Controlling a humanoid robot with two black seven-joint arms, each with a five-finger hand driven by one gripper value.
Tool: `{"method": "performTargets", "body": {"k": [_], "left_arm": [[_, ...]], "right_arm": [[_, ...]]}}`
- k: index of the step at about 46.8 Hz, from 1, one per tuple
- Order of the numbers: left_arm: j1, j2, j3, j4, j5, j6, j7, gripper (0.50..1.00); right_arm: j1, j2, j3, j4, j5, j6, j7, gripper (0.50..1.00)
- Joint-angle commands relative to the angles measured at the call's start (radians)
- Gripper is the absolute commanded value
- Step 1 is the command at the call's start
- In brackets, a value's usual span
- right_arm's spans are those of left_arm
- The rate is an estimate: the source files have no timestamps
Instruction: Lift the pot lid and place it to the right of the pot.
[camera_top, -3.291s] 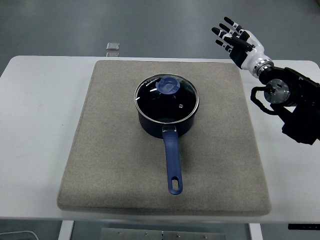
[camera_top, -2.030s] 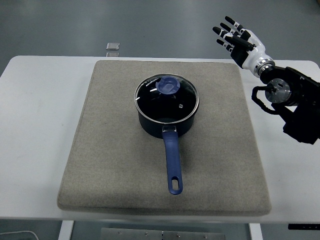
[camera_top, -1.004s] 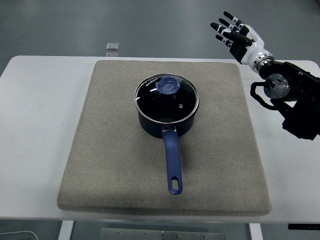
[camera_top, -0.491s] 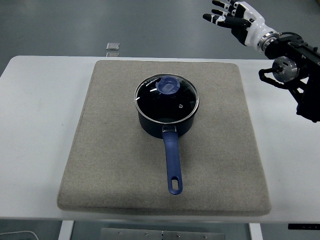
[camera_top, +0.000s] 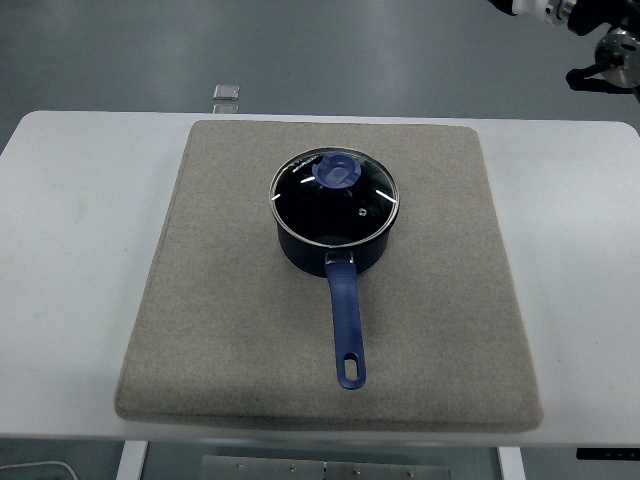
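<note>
Head view takes in a white surface (camera_top: 80, 260) filling most of the frame, with grey floor beyond its far edge. Laid across the middle of it is a large square grey mat (camera_top: 210, 330), its corners rounded. On the mat, slightly toward the far side of its centre, stands a dark blue pot (camera_top: 333, 250) whose long blue handle (camera_top: 346, 325) points toward the near edge and ends in a hanging hole. The pot lid (camera_top: 335, 196), glass with a metal rim and a round blue knob (camera_top: 338, 172), sits squarely on the pot, closing it. A stretch of bare mat lies to the right of the pot. At the top right corner only part of the right arm (camera_top: 605, 35) shows; the right robot hand is cut off by the frame, so whether it is open or closed cannot be told. A small pale rectangular object (camera_top: 227, 93) lies on the floor just past the far edge.
</note>
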Motion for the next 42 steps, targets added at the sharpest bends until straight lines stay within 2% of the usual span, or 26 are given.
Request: {"method": "performTargets", "body": {"k": [1,10,16,25,35,42], "left_arm": [[0.000,0.000,0.000,-0.001,0.000,0.000,0.000,1.000],[0.000,0.000,0.000,-0.001,0.000,0.000,0.000,1.000],[0.000,0.000,0.000,-0.001,0.000,0.000,0.000,1.000],[0.000,0.000,0.000,0.000,0.000,0.000,0.000,1.000],[0.000,0.000,0.000,0.000,0.000,0.000,0.000,1.000],[0.000,0.000,0.000,-0.001,0.000,0.000,0.000,1.000]], "right_arm": [[0.028,0.005,-0.001,0.010,-0.075,0.016,0.003,0.944],[0.080,-0.011,-0.001,0.108,-0.235,0.062,0.009,0.944],[0.092,-0.030,0.001,0.186,-0.342,0.089,0.043,0.944],[0.119,-0.065,0.004,0.327,-0.491,0.102,0.060,0.942],[0.155,-0.065,0.004,0.374,-0.575,0.151,0.061,0.940],[0.155,-0.065,-0.001,0.393,-0.684,0.155,0.066,0.938]]}}
